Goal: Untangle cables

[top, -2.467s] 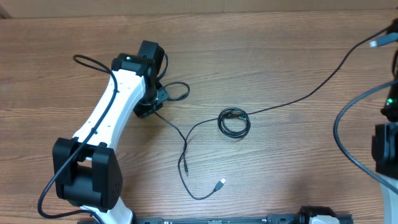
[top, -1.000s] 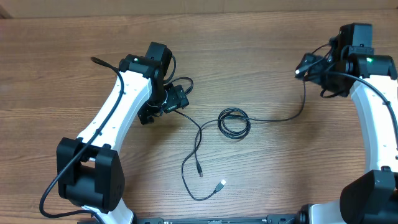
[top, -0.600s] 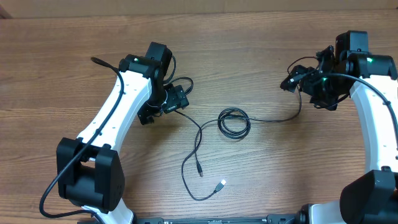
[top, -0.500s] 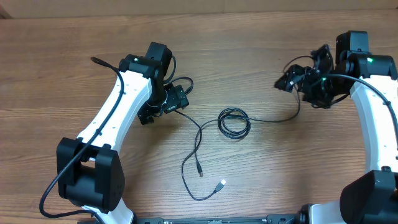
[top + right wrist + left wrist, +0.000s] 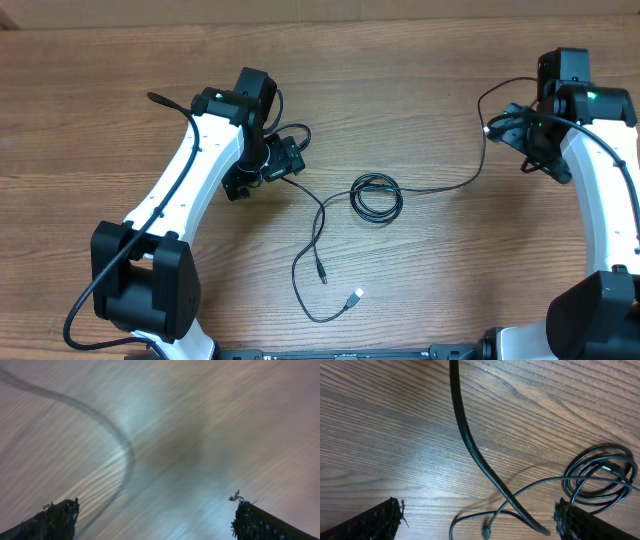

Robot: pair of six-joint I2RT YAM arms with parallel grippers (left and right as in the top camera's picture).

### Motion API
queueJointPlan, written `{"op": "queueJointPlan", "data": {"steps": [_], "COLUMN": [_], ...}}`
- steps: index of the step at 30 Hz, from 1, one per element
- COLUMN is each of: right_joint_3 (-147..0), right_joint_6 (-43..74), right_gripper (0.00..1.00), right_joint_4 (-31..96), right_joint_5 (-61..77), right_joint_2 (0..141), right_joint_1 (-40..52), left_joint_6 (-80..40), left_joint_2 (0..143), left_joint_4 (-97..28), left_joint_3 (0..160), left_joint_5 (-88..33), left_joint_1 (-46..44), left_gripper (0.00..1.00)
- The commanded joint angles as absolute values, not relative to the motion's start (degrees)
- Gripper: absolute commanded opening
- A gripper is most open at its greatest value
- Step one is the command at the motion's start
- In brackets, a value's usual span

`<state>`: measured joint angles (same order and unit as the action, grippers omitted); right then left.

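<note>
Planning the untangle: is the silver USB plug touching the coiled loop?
Apart. Overhead view shows a wide gap between the silver USB plug and the coiled loop.

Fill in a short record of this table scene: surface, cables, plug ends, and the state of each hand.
Surface: wooden table
Coil: small coiled bundle lying flat near the centre
Loose ends: silver-tipped USB plug and small dark plug, lower left of the coil in the overhead view, apart
Left hand: open; a black strand hangs above the table between its fingers, not gripped
Right hand: open; nothing seen between its fingers, view blurred
</note>
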<state>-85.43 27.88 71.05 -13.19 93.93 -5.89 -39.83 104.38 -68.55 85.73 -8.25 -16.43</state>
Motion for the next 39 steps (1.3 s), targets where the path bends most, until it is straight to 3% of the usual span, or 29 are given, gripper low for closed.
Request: {"op": "queueJointPlan", "data": {"steps": [1,7,15,25,39], "right_joint_3": [-85.89,-85.89,-85.84,-80.68,-61.63], "right_joint_6": [34.74,41.5,19.18,24.86,34.5], "right_gripper": [1.0,1.0,1.0,0.94,0.8], "right_joint_4": [72.66,74.89,74.04,71.59,49.98], "right_joint_5": [-29.36,-39.24,0.69,7.07,11.75], "right_joint_2": [94.0,94.0,94.0,94.0,94.24], "right_joint_1": [-5.65,-5.65,-5.65,-5.65,-5.15], "left_joint_6": [-38.54,-38.54,-38.54,-38.57,-38.54], "left_joint_2": [103.81,103.81,103.81,103.81,103.81], "left_joint_4": [-68.58,-68.6,-68.58,-68.53,-68.53], "left_joint_3": [85.6,85.6,85.6,85.6,85.6], "left_joint_5": [-9.06,-9.06,-9.06,-9.02,-8.82], "left_joint_1": [-16.71,-16.82,-16.97,-16.95,-16.91], "left_gripper": [1.0,1.0,1.0,1.0,0.99]}}
